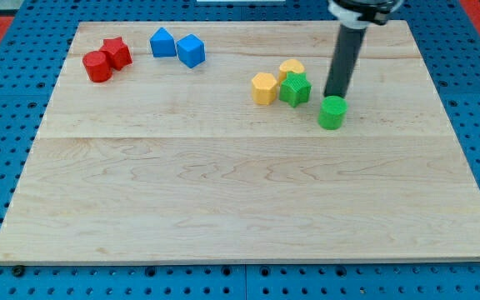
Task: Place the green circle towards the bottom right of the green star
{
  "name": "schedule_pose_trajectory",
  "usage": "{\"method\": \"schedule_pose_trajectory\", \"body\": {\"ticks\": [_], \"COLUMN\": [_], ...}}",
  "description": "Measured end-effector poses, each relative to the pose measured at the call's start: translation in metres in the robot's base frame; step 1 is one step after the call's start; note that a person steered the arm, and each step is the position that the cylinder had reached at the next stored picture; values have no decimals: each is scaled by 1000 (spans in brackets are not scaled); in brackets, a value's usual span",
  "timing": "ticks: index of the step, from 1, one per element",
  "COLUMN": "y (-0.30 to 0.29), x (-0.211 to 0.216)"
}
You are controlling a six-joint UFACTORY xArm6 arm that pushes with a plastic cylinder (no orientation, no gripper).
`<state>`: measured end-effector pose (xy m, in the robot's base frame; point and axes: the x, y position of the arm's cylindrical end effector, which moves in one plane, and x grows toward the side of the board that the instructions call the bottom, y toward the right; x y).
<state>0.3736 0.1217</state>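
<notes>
A red cylinder (97, 67) touches a red star (117, 52) near the wooden desk's (223, 200) upper left; two blue blocks (163, 42) (191, 50) sit just beside them, two yellow blocks (264, 87) (291, 69) nearer centre.

arm: enters from view's top, right of centre, only its dark lower end showing | rod: straight, dark, near upright, leaning slightly toward view's right at top | my tip (332, 95): down at tabletop (223, 208) level, lower end partly hidden
</notes>
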Motion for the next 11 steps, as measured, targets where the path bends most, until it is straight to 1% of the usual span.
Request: {"method": "schedule_pose_trajectory", "body": {"ticks": [1,2,3,4,5,6,7,8,9,10,11], "y": [-24,54,87,103,61,48,25,-29,21,57,2], "x": [18,40,81,33,28,60,70,71,101,126,93]}}
